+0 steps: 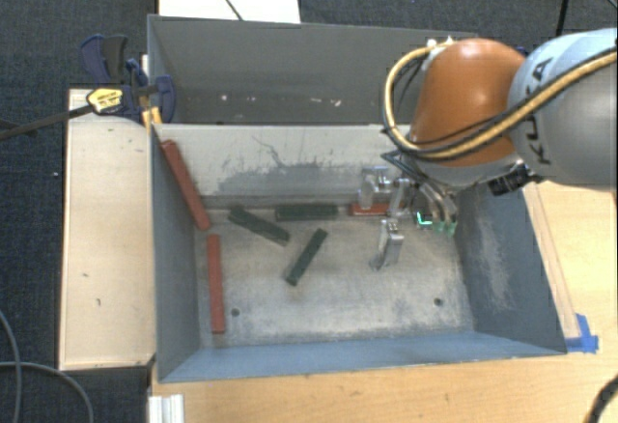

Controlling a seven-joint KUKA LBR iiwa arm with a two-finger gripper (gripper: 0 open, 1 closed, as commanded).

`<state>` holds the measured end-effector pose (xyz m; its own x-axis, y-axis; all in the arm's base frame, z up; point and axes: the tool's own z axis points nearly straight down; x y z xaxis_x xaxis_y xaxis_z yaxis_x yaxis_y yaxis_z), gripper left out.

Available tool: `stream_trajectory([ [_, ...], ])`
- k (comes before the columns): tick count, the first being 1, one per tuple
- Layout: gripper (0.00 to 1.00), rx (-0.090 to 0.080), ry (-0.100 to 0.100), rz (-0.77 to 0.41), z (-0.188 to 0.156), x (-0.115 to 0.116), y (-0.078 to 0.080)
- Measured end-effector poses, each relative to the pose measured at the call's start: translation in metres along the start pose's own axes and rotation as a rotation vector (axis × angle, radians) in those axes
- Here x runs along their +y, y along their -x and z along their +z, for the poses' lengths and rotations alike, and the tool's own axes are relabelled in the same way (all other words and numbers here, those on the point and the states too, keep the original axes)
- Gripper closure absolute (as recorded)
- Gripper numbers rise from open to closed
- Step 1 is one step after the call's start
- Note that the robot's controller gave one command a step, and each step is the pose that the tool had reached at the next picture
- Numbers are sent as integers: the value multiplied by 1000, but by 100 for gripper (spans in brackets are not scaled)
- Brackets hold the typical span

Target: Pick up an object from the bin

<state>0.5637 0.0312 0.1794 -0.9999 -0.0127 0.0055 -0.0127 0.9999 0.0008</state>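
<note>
The gripper (389,242) hung low at the bin's (502,267) three o'clock, perhaps poised to pick. I could not tell whether its claw was spread. Nearest, at its eleven o'clock, a short red piece (365,210) lay by the twelve o'clock wall.

bin (502,257): grey | left bars (214,283): red-brown | middle bars (305,257): dark green

My arm (575,107) is a fat, smooth grey tube with black letters on its shell. At its 9 o'clock end sits a rounded, glossy orange cover (463,93). Yellow and black cables (390,98) loop round the cover's 9 o'clock edge and sweep under it toward 3 o'clock. At the cover's 7 o'clock my gripper (398,236) is bare silver metal, with a small green light (425,218) beside it.
</note>
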Motion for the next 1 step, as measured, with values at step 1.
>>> stream_trajectory([
  [1,0,-8,0,1,-4,0,2],
])
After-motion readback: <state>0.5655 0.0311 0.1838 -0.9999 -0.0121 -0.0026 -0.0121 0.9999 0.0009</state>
